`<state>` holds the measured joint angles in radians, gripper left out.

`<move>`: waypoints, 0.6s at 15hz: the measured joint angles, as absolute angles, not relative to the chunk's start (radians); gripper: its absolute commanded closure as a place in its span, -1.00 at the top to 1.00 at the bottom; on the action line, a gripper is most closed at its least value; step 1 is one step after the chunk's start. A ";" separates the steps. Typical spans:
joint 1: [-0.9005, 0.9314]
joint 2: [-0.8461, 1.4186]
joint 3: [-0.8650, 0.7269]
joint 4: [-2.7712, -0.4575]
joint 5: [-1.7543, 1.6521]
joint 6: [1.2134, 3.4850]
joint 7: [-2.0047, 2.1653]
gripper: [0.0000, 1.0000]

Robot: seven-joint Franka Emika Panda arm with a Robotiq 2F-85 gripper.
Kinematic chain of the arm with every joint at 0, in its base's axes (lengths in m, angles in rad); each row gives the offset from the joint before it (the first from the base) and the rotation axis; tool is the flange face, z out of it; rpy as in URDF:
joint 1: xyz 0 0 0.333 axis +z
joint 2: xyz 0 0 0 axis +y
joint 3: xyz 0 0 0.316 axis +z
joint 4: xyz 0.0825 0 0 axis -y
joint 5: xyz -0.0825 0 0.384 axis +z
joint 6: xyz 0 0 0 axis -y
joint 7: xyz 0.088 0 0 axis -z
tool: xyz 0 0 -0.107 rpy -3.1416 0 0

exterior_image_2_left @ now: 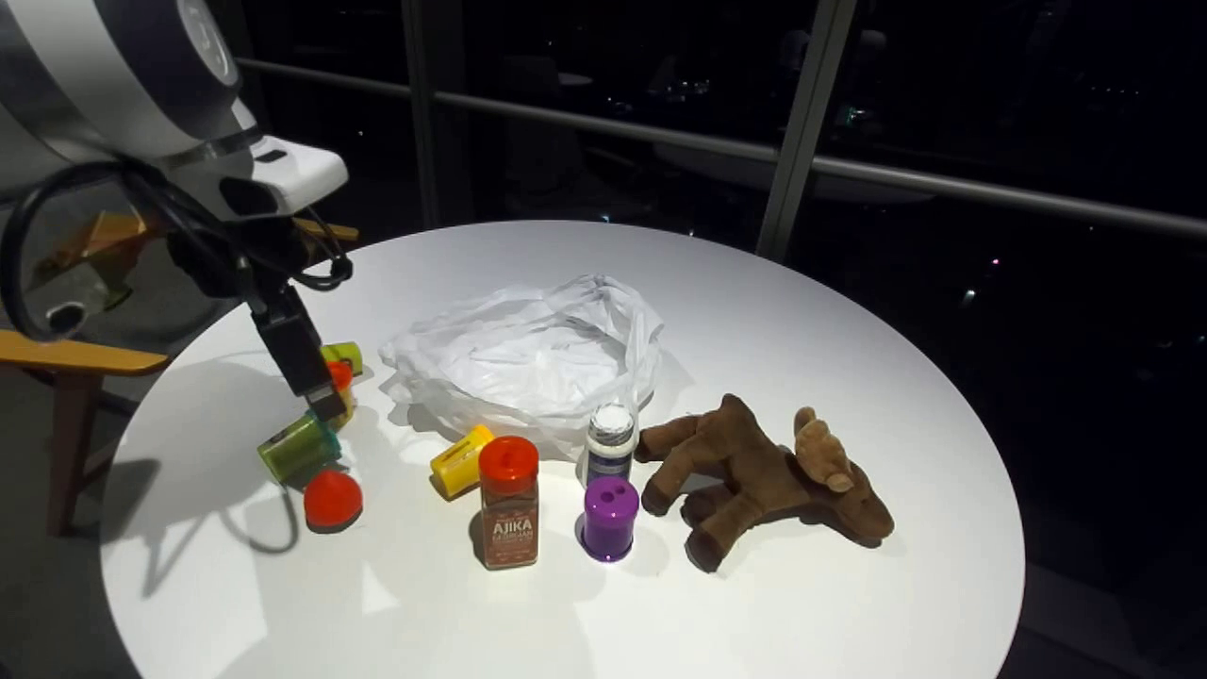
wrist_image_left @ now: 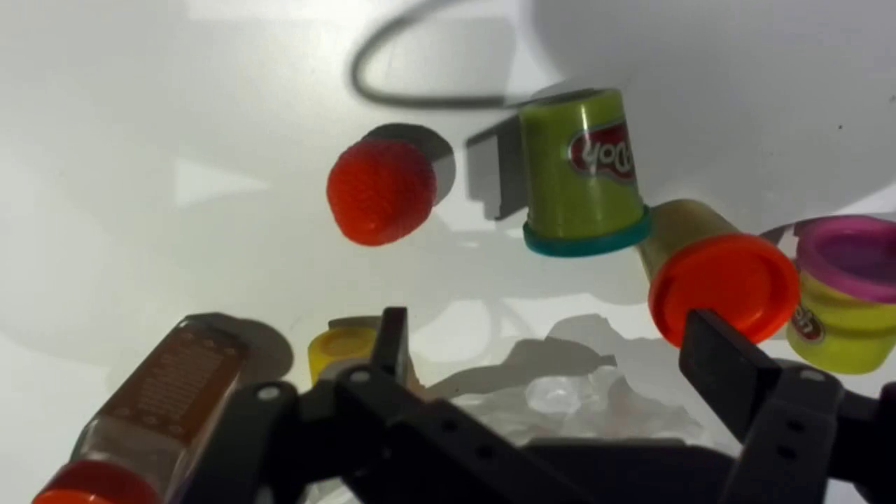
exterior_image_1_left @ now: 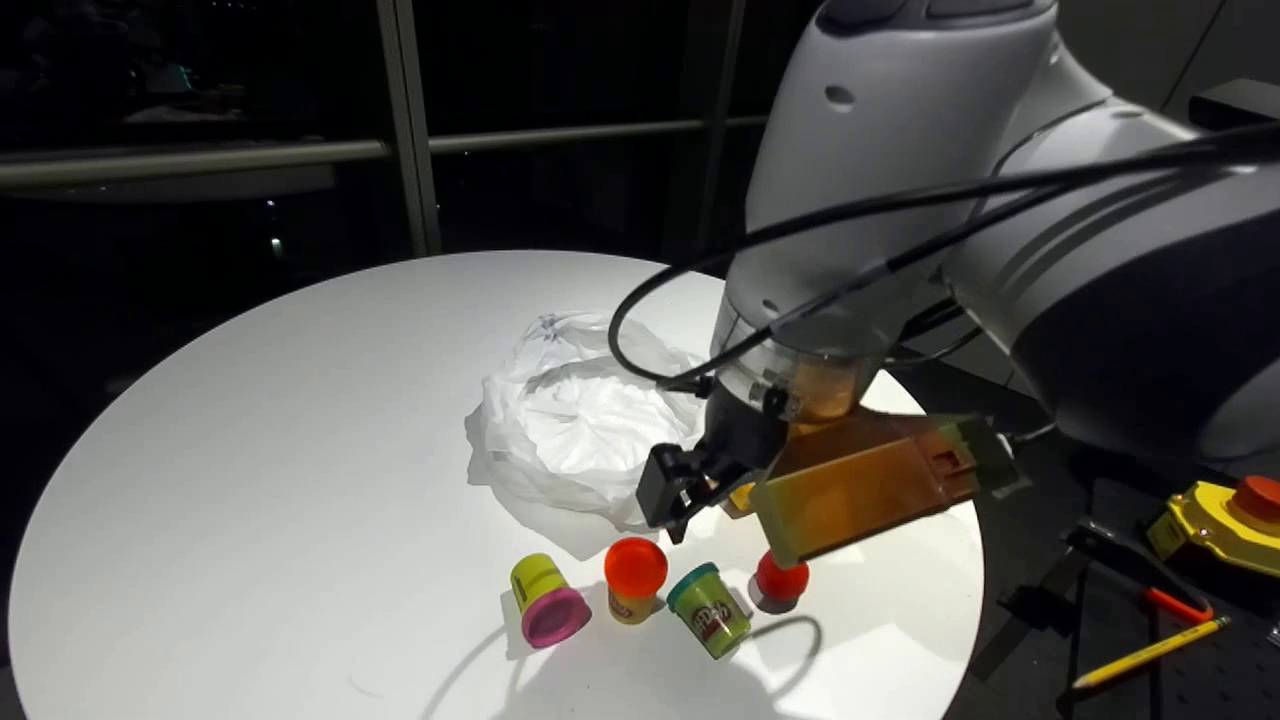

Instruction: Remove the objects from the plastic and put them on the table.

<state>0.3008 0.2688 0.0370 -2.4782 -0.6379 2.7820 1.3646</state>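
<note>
On the desk point(exterior_image_2_left: 801, 622), the brown plush animal point(exterior_image_2_left: 754, 467) lies sprawled, its long axis running outward, head pointing away from the plastic bag point(exterior_image_2_left: 490, 405). The green tub point(wrist_image_left: 577, 171) lies on its side, teal lid point(wrist_image_left: 588, 242) toward the bag; the red-capped bottle point(exterior_image_2_left: 510, 528) stands upright. Above, the fingers point(wrist_image_left: 728, 371) are wide apart.

The arm point(exterior_image_1_left: 890, 150) is pale grey to white, smooth and rounded, with a near-black curved panel point(exterior_image_1_left: 1140, 340) and a dark oval recess point(exterior_image_1_left: 839, 97). A dark band point(exterior_image_2_left: 156, 52) carries a lighter oval disc point(exterior_image_2_left: 209, 40). Lower down come a white, round-cornered housing point(exterior_image_2_left: 306, 174) with a dark slot point(exterior_image_2_left: 270, 155), and an orange casing point(exterior_image_1_left: 870, 495), yellow-green at the ends. Black cables point(exterior_image_1_left: 870, 207) loop along the outside. The fingers point(wrist_image_left: 728, 378) are black and blocky, with pale round pin heads point(wrist_image_left: 812, 375) and small dark holes point(wrist_image_left: 484, 451).
</note>
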 measured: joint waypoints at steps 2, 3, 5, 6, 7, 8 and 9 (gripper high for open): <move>0.279 0.189 0.054 -2.494 -0.583 2.713 1.265 0.99; 0.269 0.148 0.065 -2.500 -0.542 2.670 1.192 1.00; 0.253 0.066 0.085 -2.504 -0.451 2.565 1.045 1.00; 0.249 0.026 0.090 -2.502 -0.411 2.510 0.983 1.00; 0.245 -0.014 0.094 -2.501 -0.377 2.457 0.929 1.00; 0.240 -0.053 0.097 -2.499 -0.356 2.409 0.887 1.00; 0.235 -0.089 0.099 -2.497 -0.338 2.369 0.852 1.00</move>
<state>0.2349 -0.0895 0.0988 -2.4967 -0.3377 2.3693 0.8519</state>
